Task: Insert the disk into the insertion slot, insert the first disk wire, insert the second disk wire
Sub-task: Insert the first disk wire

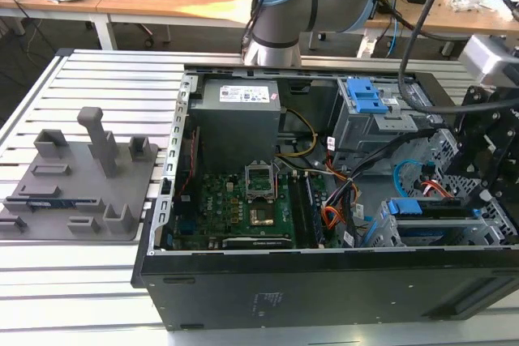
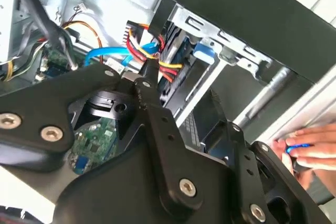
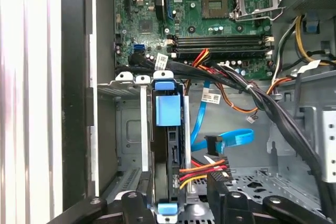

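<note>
Wires in the first disk wire (image 3: 202, 170) look soft and light; its stiff black plug is the place to grip. The gripper (image 3: 181, 202) sits at that plug; it is open, not clamped. The disk (image 3: 168, 111) stands in the insertion slot (image 1: 381, 237), at four o'clock in the case (image 1: 324, 305) in the exterior view.

We see the open computer case (image 1: 324, 200) from above and in front in the exterior view, fairly far back. Our first wrist view looks straight down past the gripper (image 3: 173, 203), close over the disk (image 3: 169, 111). Our second wrist view peers sideways, close, along the gripper (image 2: 149, 69). All share the drive corner.
</note>
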Robot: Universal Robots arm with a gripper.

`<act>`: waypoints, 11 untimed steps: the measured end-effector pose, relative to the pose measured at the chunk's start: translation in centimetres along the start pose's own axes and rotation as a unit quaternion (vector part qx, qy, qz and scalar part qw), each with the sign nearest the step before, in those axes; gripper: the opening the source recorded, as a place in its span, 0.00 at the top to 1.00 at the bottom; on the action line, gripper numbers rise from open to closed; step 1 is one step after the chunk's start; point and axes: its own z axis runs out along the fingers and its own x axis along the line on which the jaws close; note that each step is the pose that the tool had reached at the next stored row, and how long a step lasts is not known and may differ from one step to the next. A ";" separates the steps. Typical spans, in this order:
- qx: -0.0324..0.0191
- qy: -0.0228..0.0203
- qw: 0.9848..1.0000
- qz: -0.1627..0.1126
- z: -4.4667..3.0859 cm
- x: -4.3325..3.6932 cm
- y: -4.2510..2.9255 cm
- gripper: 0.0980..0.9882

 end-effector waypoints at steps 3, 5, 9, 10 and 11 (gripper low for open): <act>0.000 0.000 1.000 0.000 -1.33 -0.01 0.08 0.50; 0.000 0.000 1.000 0.000 -1.35 0.00 0.08 0.50; 0.000 0.000 1.000 0.000 -1.39 0.00 0.08 0.50; 0.000 0.001 1.000 0.000 -1.40 -0.01 0.08 0.50; 0.000 0.000 1.000 0.000 -1.41 0.00 0.08 0.50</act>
